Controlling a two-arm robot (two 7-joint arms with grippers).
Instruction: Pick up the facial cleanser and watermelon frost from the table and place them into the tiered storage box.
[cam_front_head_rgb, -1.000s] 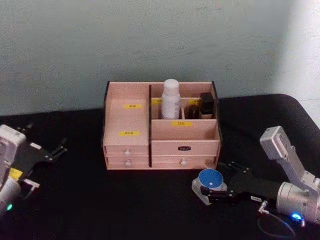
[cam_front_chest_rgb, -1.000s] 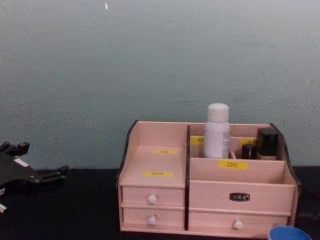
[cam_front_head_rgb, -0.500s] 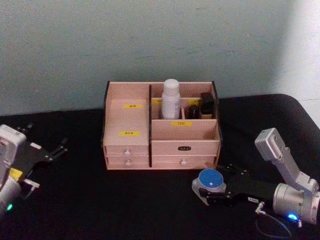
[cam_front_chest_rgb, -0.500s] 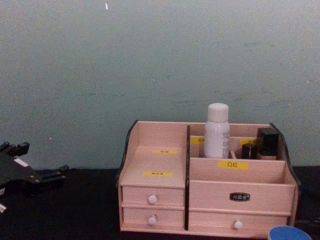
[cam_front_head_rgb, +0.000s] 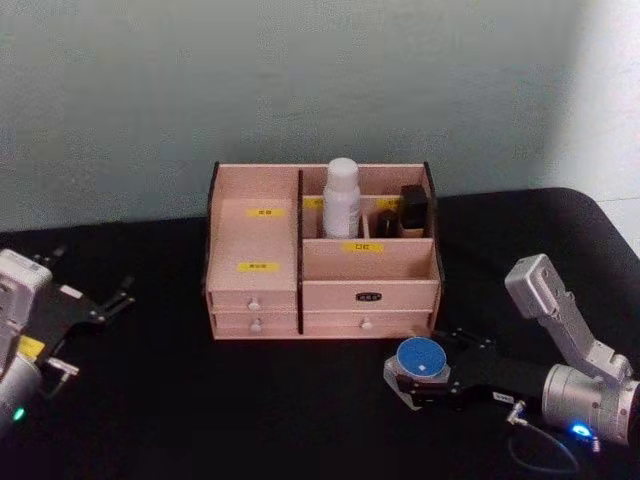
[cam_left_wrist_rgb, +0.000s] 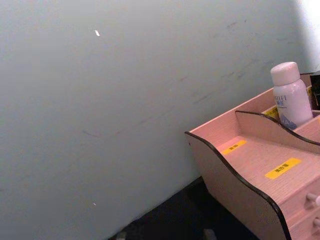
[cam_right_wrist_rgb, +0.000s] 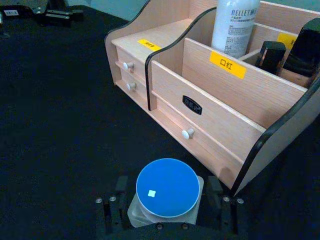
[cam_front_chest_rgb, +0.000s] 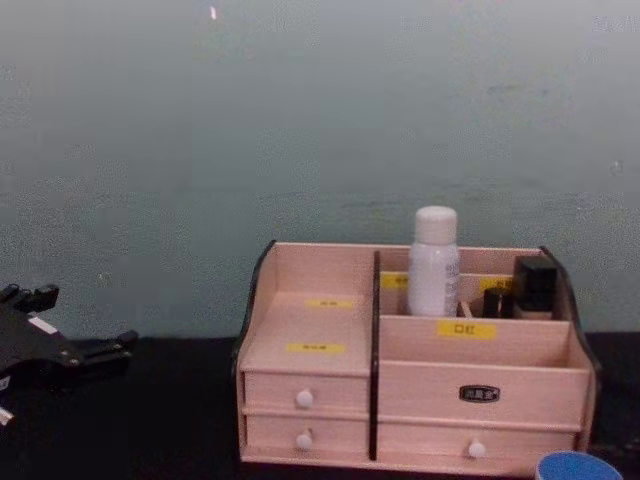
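Note:
The watermelon frost, a squat clear jar with a blue lid, stands on the black table just in front of the tiered storage box, at its right end. My right gripper is open, one finger on each side of the jar with small gaps; the right wrist view shows the jar deep between the fingers. The facial cleanser, a white bottle, stands upright in the box's back compartment. The jar's lid peeks in at the chest view's lower edge. My left gripper rests open at the far left.
Small black bottles stand in the back right compartment beside the white bottle. The box's drawers are closed. A pale wall rises behind the box, and the black table spreads out in front of it.
My right arm has edged left, bringing its fingers farther around the jar, which stays put. The left arm has not moved.

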